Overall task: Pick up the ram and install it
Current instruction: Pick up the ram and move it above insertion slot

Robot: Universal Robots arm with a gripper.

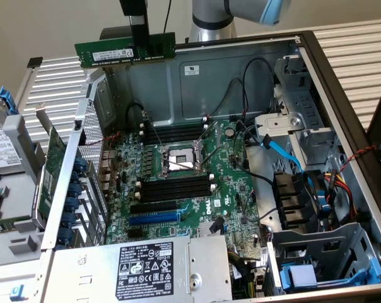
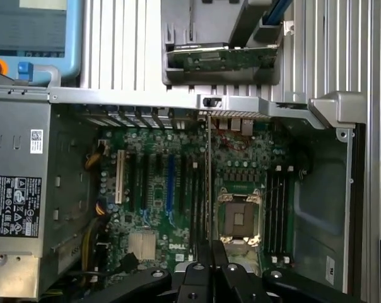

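Note:
The ram (image 1: 124, 50) is a long green stick with a white label. It hangs level high above the open computer case, near the rear wall, with my gripper (image 1: 139, 39) shut on its top edge. In the wrist view the ram (image 2: 207, 177) shows edge-on as a thin line running out from my gripper (image 2: 209, 249) over the motherboard (image 2: 241, 164). Below lie two banks of black memory slots with white end clips (image 1: 175, 134) (image 1: 176, 187), one on each side of the CPU socket (image 1: 181, 158). The ram is well clear of them.
A power supply (image 1: 152, 265) with a black label fills the case's near side. A larger green expansion card (image 1: 52, 170) stands outside the case at the exterior view's left. Black and red cables and a blue cable (image 1: 282, 151) cross toward the drive cage (image 1: 316, 252).

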